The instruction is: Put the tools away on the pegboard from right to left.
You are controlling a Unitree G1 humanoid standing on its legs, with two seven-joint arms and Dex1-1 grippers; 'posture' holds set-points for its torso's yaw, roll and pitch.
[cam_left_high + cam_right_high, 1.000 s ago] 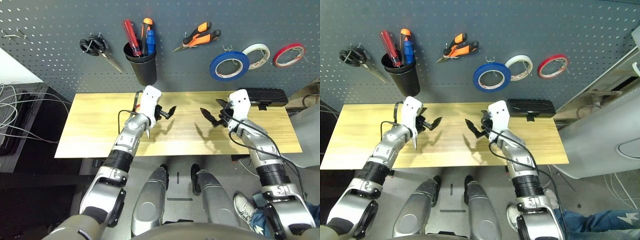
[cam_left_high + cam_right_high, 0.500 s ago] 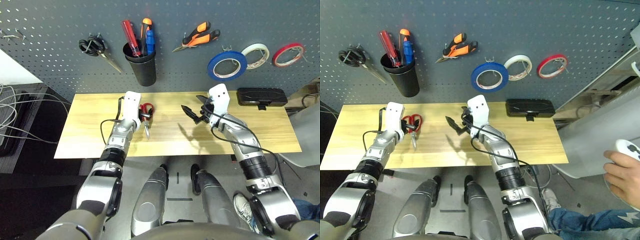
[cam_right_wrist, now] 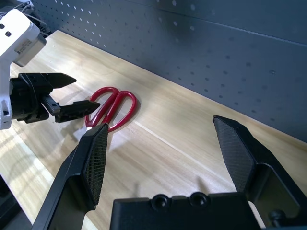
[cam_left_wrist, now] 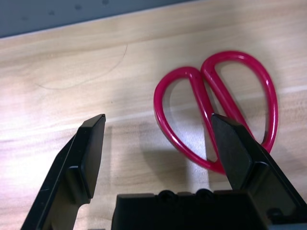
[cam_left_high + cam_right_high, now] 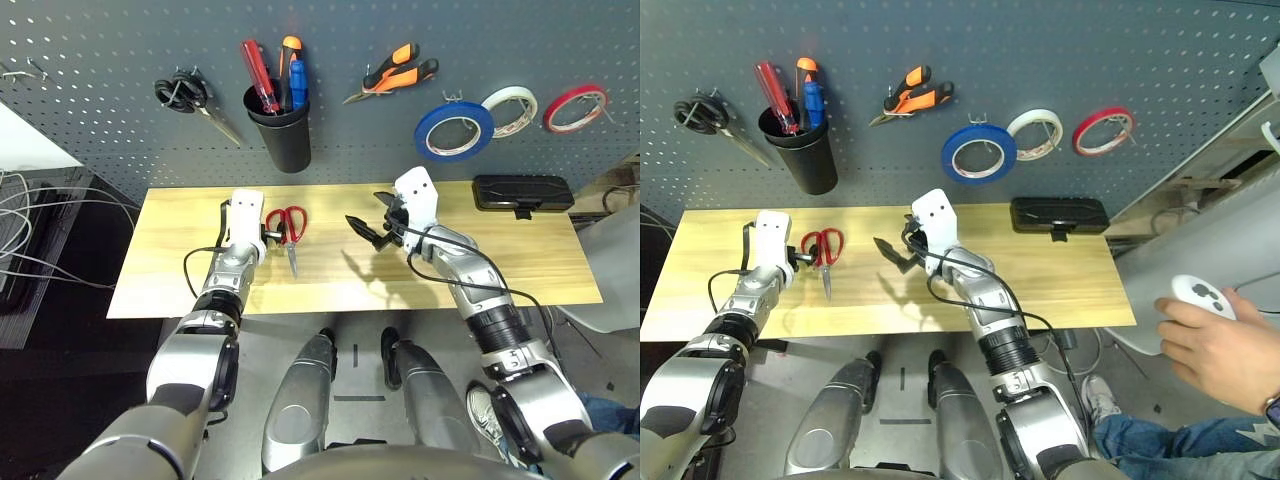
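1. Lying flat on the bench (image 5: 500,260), the red-handled scissors (image 5: 284,226) are the one task thing not yet hung; their loops point toward the pegboard (image 5: 360,130), blades closed and pointing away from it.
2. Left tool (image 5: 266,237) sits just beside the scissors' loops, fingers apart and holding nothing (in the left wrist view one finger (image 4: 238,152) overlaps the outer loop; whether it touches I cannot tell); right tool (image 5: 366,226) hovers on the scissors' other side, well apart from them, fingers spread wide and empty.
3. Handling, as I judge it: light, rigid, thin; smooth plastic loops may slip, and the flat lie leaves little to get under.
4. Best hold is probably across the loops' joined necks near the pivot; that keeps the blades shut and leaves a loop free for a hook.
5. On the pegboard already: blue tape ring (image 5: 456,132), pliers (image 5: 396,71), blue-handled screwdriver (image 5: 299,82) in the black cup (image 5: 281,136).
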